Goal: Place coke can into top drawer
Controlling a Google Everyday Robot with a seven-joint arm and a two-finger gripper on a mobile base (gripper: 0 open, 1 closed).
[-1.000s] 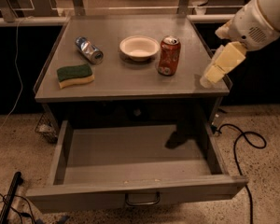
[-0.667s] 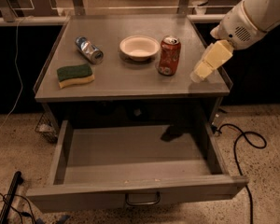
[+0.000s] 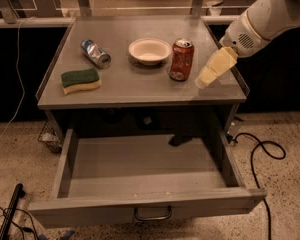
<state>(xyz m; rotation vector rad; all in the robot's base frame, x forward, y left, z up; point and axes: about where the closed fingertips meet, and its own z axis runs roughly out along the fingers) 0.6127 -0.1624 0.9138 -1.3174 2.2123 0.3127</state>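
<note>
Gripper: cream-coloured gripper (image 3: 206, 78) hung tilted, tip down, over the right part of the flat grey metal cabinet top (image 3: 140, 86), just right of the coke can and apart from it; whether it was open or closed could not be told.
Arm: white robot arm (image 3: 270, 14) was cut off by the upper right corner.
Coke can: red soda can with white lettering and a silver top (image 3: 181, 60) stood upright on the cabinet top, right of centre, not held.
Bowl: shallow white bowl (image 3: 149, 50) sat just left of the coke can, not touching it.
Other can: silver-and-blue can (image 3: 95, 53) lay on its side further left.
Sponge: green-and-yellow sponge (image 3: 80, 80) lay near the front left edge.
Top drawer: wide, shallow grey metal drawer (image 3: 135, 164) stood pulled out below the cabinet top, with a curved metal handle (image 3: 153, 215) on its front.
Floor: black cable (image 3: 262, 154) looped on the speckled floor to the right.
Hidden: the drawer's rear lay in shadow under the cabinet top.
</note>
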